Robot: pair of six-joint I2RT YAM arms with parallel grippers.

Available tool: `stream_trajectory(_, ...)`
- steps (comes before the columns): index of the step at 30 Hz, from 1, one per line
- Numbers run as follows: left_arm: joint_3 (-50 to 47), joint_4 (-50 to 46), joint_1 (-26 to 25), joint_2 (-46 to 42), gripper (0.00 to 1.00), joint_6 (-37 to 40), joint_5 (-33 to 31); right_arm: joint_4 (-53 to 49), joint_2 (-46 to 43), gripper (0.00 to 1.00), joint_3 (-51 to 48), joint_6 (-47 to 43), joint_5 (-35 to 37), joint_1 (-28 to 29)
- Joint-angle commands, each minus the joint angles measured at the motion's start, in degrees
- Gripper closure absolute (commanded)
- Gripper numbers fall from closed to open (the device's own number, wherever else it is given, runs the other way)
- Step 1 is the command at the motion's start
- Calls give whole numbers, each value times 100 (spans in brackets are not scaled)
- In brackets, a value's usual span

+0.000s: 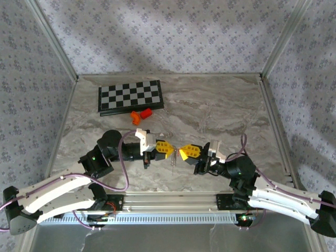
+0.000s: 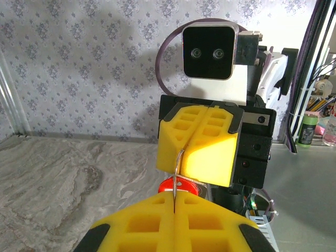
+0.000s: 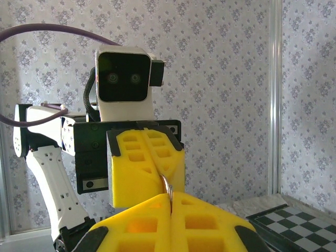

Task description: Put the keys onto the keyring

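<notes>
The left pincer (image 2: 174, 206), of yellow ribbed plastic, is pressed together on the thin silver wire ring (image 2: 179, 163), and the small red oblong plastic tag (image 2: 178, 186) is seen just beneath. The same wire is pinched by the right pincer (image 2: 198, 131), on the near side of the black-and-white checkered board (image 1: 130, 96), above the desk (image 1: 226, 110). No tiny silver key can be made out; threading is judged unfinished.

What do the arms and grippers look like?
Left arm and right arm: white link shells, black joint housings, a purple cable looped alongside. Left gripper and right gripper: blocky yellow fingers with square recesses, on black bodies. Each wrist carries a black-faced two-lens camera in a white housing.
</notes>
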Motion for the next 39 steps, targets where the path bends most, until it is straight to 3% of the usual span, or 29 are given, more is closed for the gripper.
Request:
stream_trajectory(1, 64, 288, -36, -16, 100, 10, 66, 114, -23, 100, 0, -70, 35, 47)
stream_trajectory(39, 16, 411, -36, 2, 100, -8, 82, 159, -55, 100, -86, -103, 253, 91)
